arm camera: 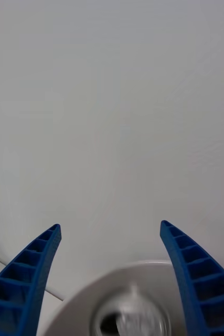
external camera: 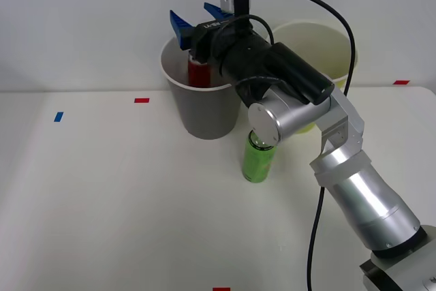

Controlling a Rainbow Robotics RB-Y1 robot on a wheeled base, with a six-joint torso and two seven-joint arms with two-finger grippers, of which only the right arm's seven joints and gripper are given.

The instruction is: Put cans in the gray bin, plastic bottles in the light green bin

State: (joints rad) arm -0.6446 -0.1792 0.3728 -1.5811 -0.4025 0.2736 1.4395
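- Red can [external camera: 198, 71]: upright, long axis vertical, silver top up; sits w/in the mouth of the gray bin [external camera: 204, 110], just under the claw. Can't tell if it's touching anything.
- Gray bin: upright on the white table [external camera: 102, 202], left of center-back, white rim up.
- Right claw [external camera: 199, 20]: blue ribbed fingers [external camera: 180, 26] spread wide, pinching nothing, above the gray bin's mouth, pointing toward the back wall.
- Green bottle [external camera: 257, 158]: upright, long axis vertical, on the table just in front of & right of the gray bin; its top is hidden behind the arm's silver joint.
- Light green bin [external camera: 325, 49]: upright at back right, beside the gray bin, partly hidden by the arm.
- Table: white, w/ small red & blue tape marks; plain pale wall behind.
- Wrist view adds: both fingers [arm camera: 25, 275] well apart, wall ahead, the white rim [arm camera: 80, 296] & the can's silver top [arm camera: 135, 317] seen from above between them.
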